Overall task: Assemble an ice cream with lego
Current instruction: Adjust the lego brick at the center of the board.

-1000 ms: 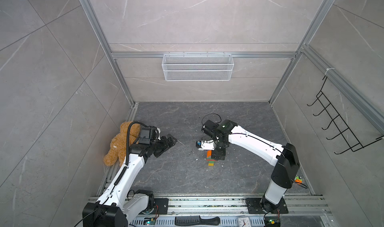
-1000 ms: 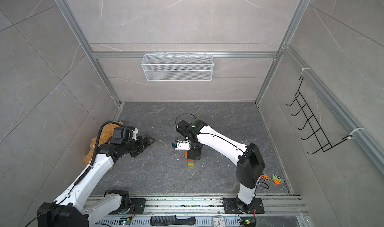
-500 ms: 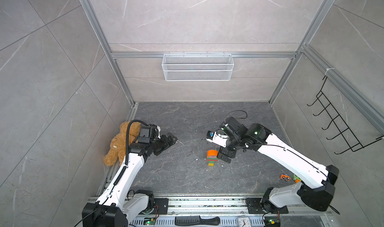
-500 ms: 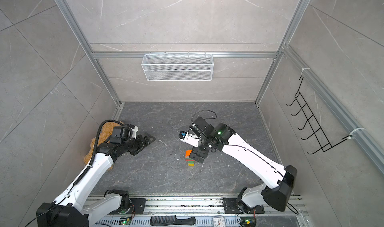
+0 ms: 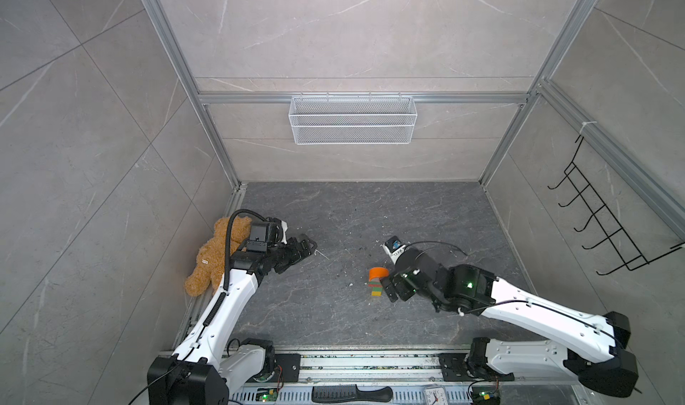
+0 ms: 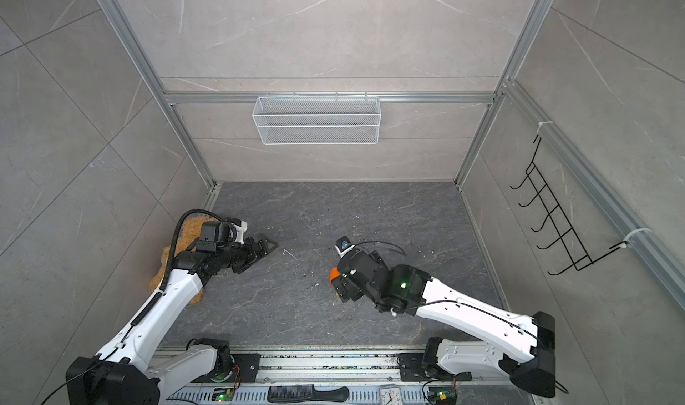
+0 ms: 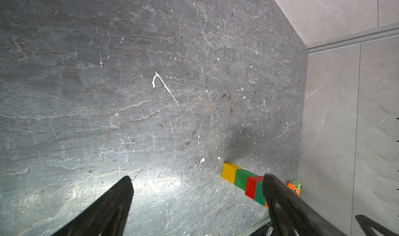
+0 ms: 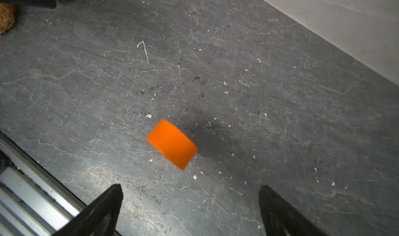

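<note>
The ice cream [image 5: 377, 282] stands upright on the dark floor, with an orange half-round cap [image 5: 379, 273] over green and red lego and a yellow foot. My right gripper [image 5: 390, 291] is open just to its right, holding nothing. In the right wrist view the cap [image 8: 172, 144] lies ahead of the spread fingers of the right gripper [image 8: 191, 191]. My left gripper [image 5: 309, 245] hovers open far to the left. In the left wrist view the ice cream [image 7: 244, 181] shows beside one finger of the left gripper [image 7: 197, 179], which hides the cap.
A tan teddy bear [image 5: 213, 258] lies against the left wall behind my left arm. A white wire basket [image 5: 352, 119] hangs on the back wall and black hooks [image 5: 600, 229] on the right wall. A tiny orange-and-green toy [image 7: 294, 186] sits near the right wall. A black comb [image 5: 350, 394] lies on the front rail.
My right gripper has opened wide, let go of the ice cream and drawn back to the right. The ice cream stays standing. The left arm has barely moved.
</note>
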`<state>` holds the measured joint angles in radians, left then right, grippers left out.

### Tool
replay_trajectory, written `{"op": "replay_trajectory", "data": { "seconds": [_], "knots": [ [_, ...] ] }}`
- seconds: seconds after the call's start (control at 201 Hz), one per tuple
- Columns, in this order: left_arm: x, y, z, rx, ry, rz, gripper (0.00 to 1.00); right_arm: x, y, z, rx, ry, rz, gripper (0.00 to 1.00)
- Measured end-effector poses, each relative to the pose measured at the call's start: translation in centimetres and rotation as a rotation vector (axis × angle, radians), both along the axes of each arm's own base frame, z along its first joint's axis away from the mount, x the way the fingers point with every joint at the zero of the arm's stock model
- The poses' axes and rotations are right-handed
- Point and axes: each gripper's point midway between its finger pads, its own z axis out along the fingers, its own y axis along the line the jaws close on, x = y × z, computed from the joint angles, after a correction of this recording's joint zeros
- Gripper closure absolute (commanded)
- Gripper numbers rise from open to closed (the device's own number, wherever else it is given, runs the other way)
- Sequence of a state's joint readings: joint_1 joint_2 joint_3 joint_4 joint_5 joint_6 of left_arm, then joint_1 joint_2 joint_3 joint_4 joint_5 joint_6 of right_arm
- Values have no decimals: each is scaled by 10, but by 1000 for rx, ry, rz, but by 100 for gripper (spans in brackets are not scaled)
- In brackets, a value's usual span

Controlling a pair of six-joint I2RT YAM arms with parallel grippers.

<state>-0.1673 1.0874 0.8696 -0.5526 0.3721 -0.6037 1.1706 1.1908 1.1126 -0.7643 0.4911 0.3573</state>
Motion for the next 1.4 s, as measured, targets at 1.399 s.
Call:
{"op": "replay_trajectory", "data": {
  "seconds": [1.399],
  "knots": [
    [-5,6,14,55,-67,-27,4,-37,19,-81,247,-274,-223,0]
  ]
}}
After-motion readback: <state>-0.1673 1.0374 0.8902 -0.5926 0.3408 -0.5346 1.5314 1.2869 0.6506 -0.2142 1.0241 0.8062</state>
